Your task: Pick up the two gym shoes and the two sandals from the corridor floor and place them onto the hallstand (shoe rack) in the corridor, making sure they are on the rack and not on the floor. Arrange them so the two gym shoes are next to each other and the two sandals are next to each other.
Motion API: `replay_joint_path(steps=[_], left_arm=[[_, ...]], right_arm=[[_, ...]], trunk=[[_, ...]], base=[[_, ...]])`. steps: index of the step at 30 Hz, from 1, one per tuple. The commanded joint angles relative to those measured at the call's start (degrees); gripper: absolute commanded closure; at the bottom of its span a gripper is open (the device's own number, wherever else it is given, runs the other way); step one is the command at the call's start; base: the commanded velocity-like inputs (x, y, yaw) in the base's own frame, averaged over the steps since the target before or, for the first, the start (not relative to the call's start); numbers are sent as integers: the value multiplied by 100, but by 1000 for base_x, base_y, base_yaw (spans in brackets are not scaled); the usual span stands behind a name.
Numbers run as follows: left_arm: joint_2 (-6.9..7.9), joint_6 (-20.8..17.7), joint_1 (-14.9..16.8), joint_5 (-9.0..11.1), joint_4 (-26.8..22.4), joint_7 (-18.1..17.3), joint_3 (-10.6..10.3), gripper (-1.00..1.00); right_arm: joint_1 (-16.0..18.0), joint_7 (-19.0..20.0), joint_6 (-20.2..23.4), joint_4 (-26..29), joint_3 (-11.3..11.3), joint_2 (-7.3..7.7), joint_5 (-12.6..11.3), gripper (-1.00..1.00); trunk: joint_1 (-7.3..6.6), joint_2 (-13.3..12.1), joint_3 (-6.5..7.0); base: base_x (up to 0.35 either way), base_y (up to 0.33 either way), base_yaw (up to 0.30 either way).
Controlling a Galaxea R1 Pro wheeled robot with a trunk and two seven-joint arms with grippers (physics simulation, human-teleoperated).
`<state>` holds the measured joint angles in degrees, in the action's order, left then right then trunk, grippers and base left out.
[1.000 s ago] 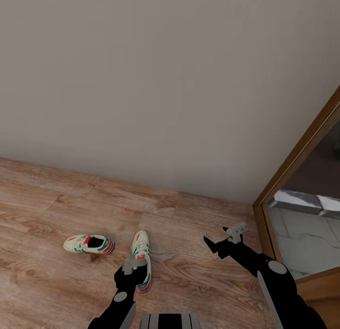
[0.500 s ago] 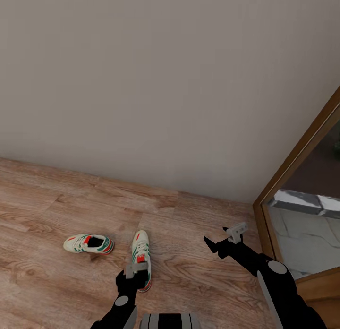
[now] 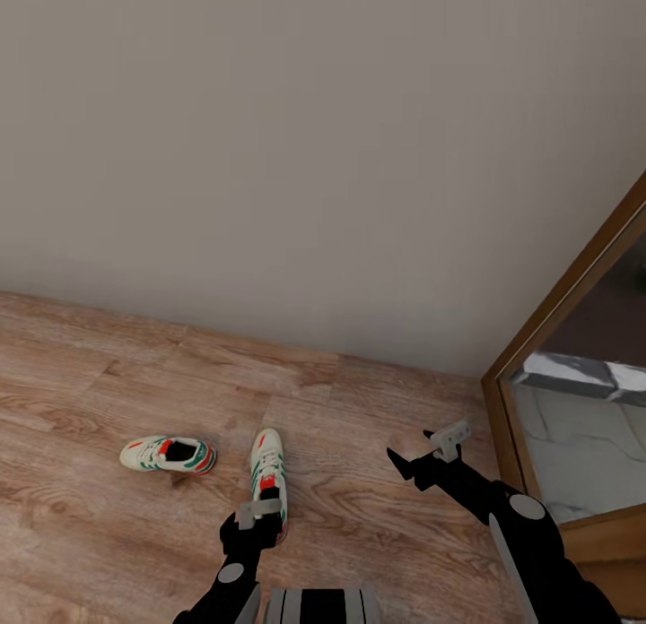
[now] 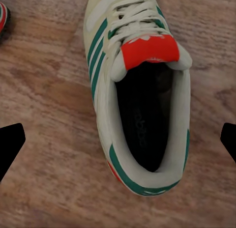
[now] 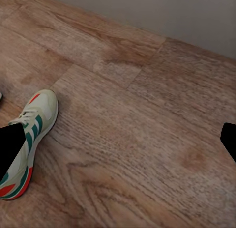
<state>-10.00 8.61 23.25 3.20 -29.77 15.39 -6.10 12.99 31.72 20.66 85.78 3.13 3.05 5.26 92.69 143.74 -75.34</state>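
On the light brown wood-plank corridor floor [image 3: 108, 391], one white gym shoe with teal stripes [image 3: 169, 455] is lying apart at the left. The left gripper [image 3: 257, 515] is hovering over the second white sneaker [image 4: 140, 90], jaws wide and empty, seemingly readying a descent onto its collar. The right gripper [image 3: 429, 454] is hanging open, holding nothing, near a brown-framed mirror [image 3: 574, 400]; nothing is blocking.
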Motion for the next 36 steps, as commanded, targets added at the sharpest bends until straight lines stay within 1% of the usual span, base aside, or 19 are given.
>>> replay_joint_path(steps=[1, 9, 17, 36], left_arm=[[0, 24, 4, 33, 6, 35, -23, -100], [0, 26, 4, 31, 6, 34, -23, -100], [0, 26, 4, 31, 5, 34, -23, -100], [0, 33, 4, 31, -2, 34, -23, -100]], right_arm=[[2, 45, 17, 9, 10, -2, 54, -100], [2, 45, 17, 9, 12, -3, 56, -100], [2, 45, 17, 9, 12, -3, 55, -100], [2, 45, 17, 9, 12, -2, 54, -100]], trunk=[[-1, 2, -11], [-1, 2, -33], [19, 12, -213], [19, 12, -213]], base=[[0, 0, 0], [0, 0, 0], [0, 0, 0], [4, 0, 0]])
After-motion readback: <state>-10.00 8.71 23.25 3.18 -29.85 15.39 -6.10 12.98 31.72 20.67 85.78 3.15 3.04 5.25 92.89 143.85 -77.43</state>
